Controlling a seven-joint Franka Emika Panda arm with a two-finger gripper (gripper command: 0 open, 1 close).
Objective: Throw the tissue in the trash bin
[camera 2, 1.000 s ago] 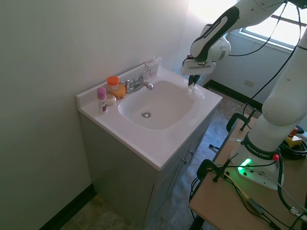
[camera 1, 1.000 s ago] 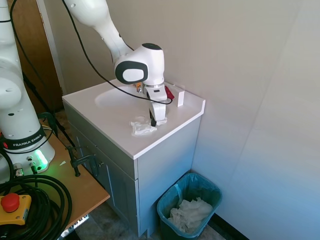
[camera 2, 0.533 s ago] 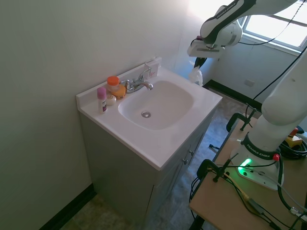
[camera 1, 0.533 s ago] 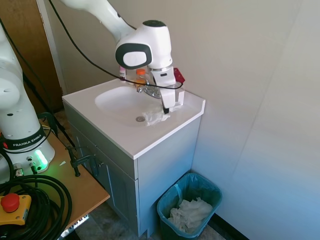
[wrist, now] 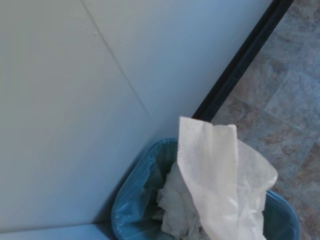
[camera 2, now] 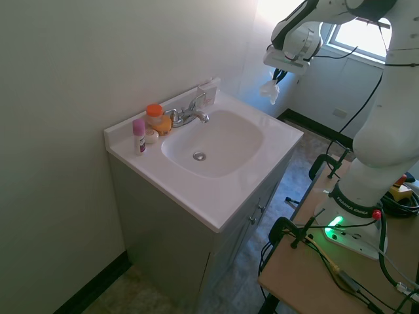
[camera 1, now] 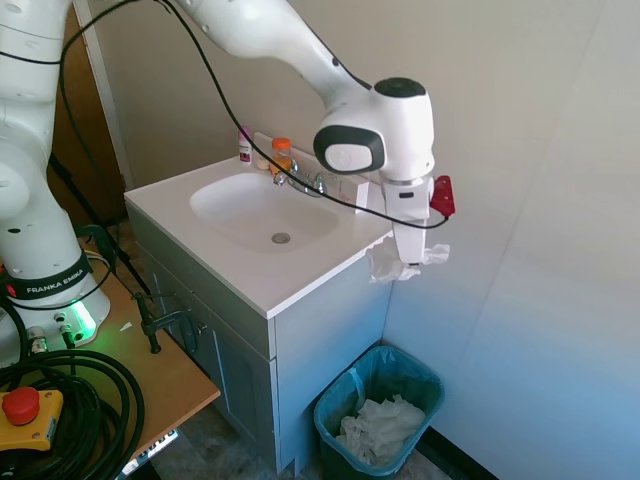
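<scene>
Paper wad [camera 1: 378, 428] in trash bin [camera 1: 424, 384]

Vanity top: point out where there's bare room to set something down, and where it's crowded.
The vanity top is bare along its front edge and on the corner below the gripper, which holds the tissue off the edge above the trash bin. It is crowded behind the basin: faucet, orange-capped bottle, pink-capped bottle.
</scene>
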